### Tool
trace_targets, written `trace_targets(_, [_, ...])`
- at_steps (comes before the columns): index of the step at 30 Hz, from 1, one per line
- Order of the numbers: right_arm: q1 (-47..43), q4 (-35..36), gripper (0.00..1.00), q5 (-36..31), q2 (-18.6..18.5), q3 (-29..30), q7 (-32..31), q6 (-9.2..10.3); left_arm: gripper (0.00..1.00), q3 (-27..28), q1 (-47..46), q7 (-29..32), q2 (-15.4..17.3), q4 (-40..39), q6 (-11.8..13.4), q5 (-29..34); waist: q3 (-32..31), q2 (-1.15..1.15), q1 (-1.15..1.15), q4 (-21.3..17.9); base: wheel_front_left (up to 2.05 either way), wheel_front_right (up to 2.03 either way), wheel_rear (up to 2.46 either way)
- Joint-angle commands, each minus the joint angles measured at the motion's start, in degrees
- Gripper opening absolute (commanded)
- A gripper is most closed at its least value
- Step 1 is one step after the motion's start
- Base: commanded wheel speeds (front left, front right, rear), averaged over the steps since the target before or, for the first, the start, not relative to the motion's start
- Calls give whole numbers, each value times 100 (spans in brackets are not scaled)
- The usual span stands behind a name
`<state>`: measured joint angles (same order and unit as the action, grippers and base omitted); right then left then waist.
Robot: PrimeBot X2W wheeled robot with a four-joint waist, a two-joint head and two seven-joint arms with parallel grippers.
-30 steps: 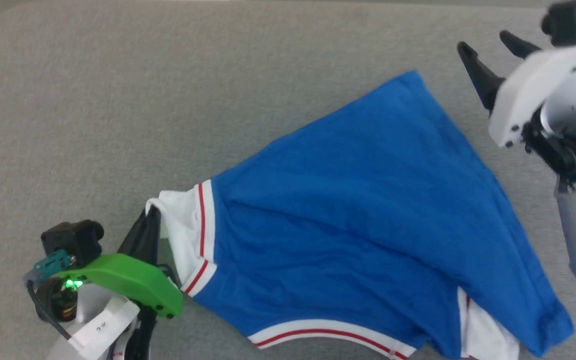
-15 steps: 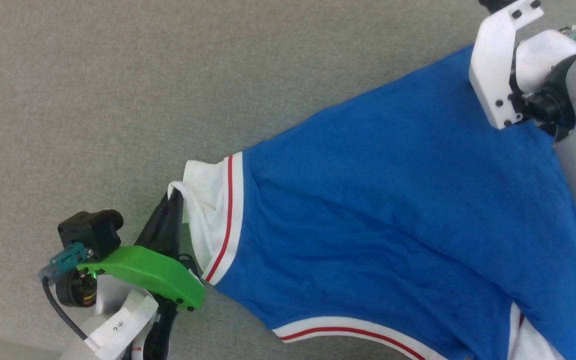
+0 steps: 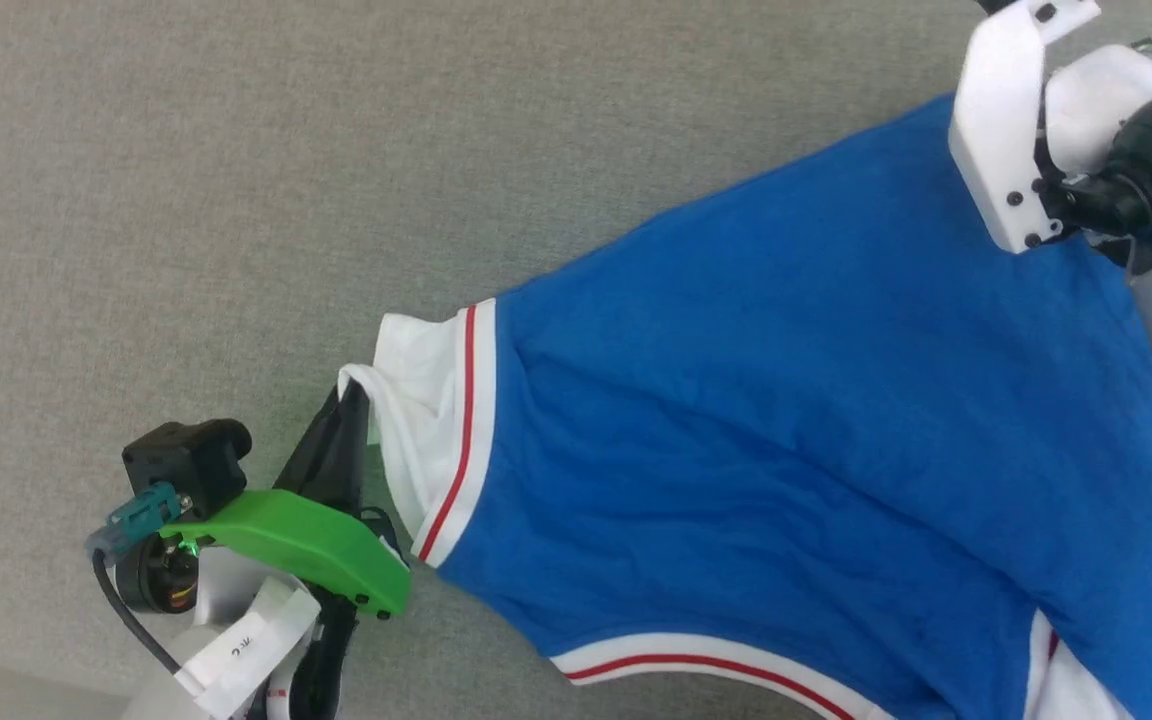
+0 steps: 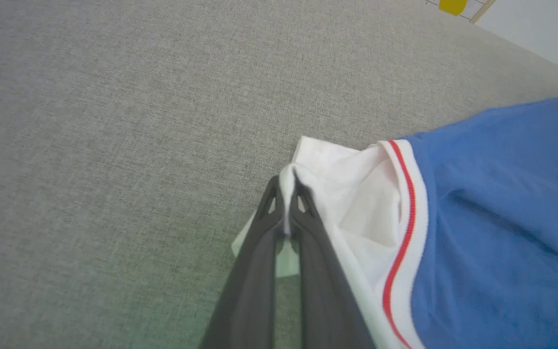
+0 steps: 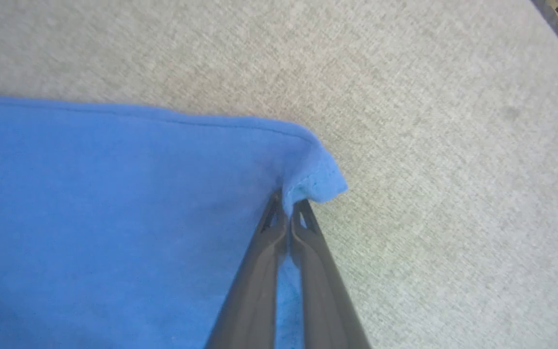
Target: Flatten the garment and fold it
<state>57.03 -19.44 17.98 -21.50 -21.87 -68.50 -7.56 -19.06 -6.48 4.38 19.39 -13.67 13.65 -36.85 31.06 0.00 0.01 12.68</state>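
Status: you're early in the flatten stage. My read is that no fold has been started.

**Grips**
- Left gripper [image 4: 286, 189] is closed on the edge of the white sleeve [image 4: 356, 194]. The left wrist view shows cloth pinched between the fingertips. In the head view it sits lower left.
- Right gripper [image 5: 288, 206] is closed on a blue hem corner [image 5: 317, 179]. The cloth is nipped at the tips and the corner curls over them. Its white housing sits upper right in the head view.

**Garment**
- The garment [image 3: 786, 400] lies on the grey fabric surface [image 3: 186, 200].
- It runs diagonally from centre-left to the right edge of the head view and is cut off at the bottom right.

**Done, as far as I can judge**
- Two hold points are taken at opposite ends of the cloth, which is what you need for a stretch.

**Not done**
- The blue panel isn't flat. Long creases run across the middle of the head view.
- The held sleeve is bunched and doubled over at the left.
- A second white patch [image 3: 1051, 680] at the bottom right looks partly tucked under blue cloth. I can't tell how it lies.
- The outline is skewed and not squared up.

**Left to do**
- Pull it taut and lay it down flat.
- Sort out the sleeves.
- Do every fold.

Call it a small fraction complete.
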Motion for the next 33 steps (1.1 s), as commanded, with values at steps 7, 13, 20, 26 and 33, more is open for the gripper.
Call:
trace_targets(7, [-402,268,0,353,99,555,830,8,0,108,26,-40,76,121,-4,-66,-643,0,-1,-405,0,0,0])
trace_targets(13, [-1112,772,0,804,130,1031,1554,8,0,225,213,-4,205,180,63,-112,-1260,0,-1,-830,0,0,0])
trace_targets(20, [-2566,1355,0,1317,224,1743,1884,8,0,300,515,66,279,201,157,-210,-1830,0,-1,-1240,0,0,0])
trace_targets(26, [-4062,1854,0,1626,412,2309,1815,8,0,311,772,87,270,244,188,-322,-2162,0,-1,-1385,0,0,0])
trace_targets(33, [-5564,2336,0,1949,846,2978,1580,8,0,245,967,64,174,358,146,-455,-2406,0,-1,-1310,0,0,0])
